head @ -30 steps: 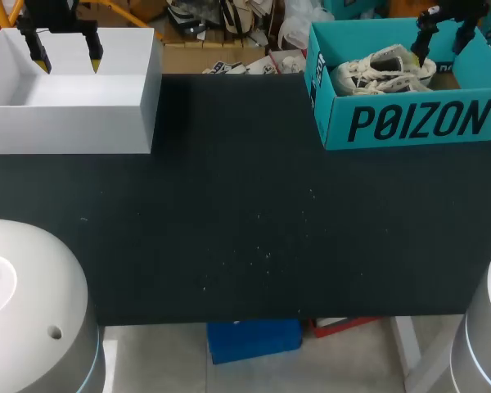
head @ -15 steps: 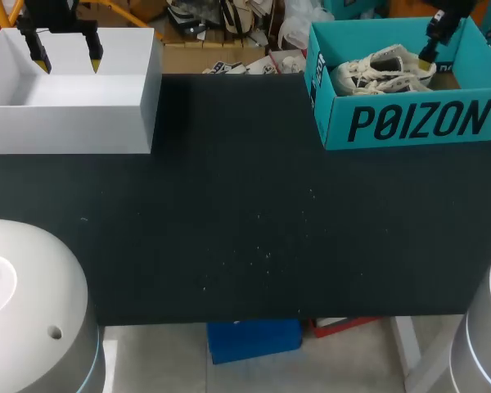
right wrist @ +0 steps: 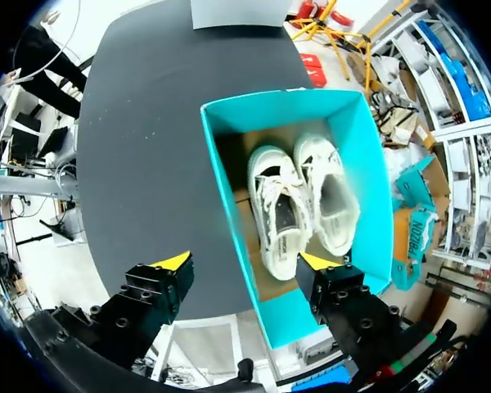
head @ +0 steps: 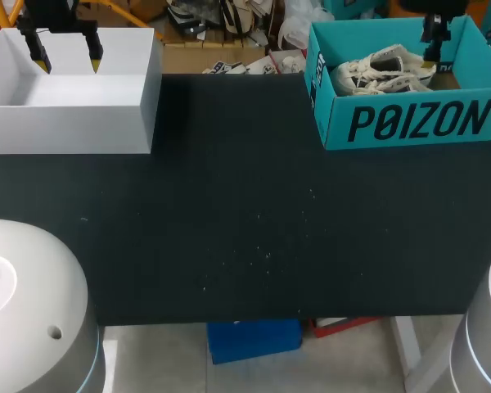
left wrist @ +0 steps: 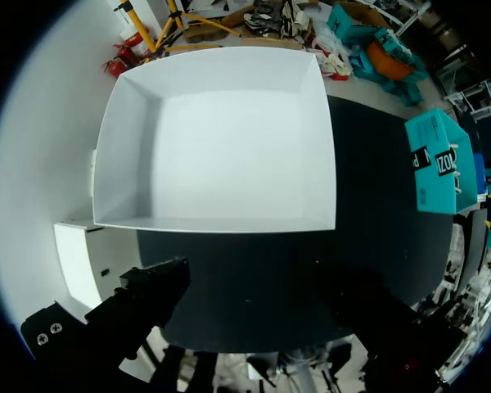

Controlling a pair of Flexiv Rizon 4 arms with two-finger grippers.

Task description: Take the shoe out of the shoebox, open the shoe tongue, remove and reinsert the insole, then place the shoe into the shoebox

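Right pincer [right wrist: 244,262], spread wide, hangs above the teal shoebox [head: 409,123] where two white shoes [right wrist: 278,205] lie side by side; a descending finger may strike the box wall or pinch both shoes, dragging the box across the bench [head: 229,213]

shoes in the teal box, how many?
2. Both lie side by side in the shoebox: first shoe along one long wall, second shoe beside it. None seems hidden.
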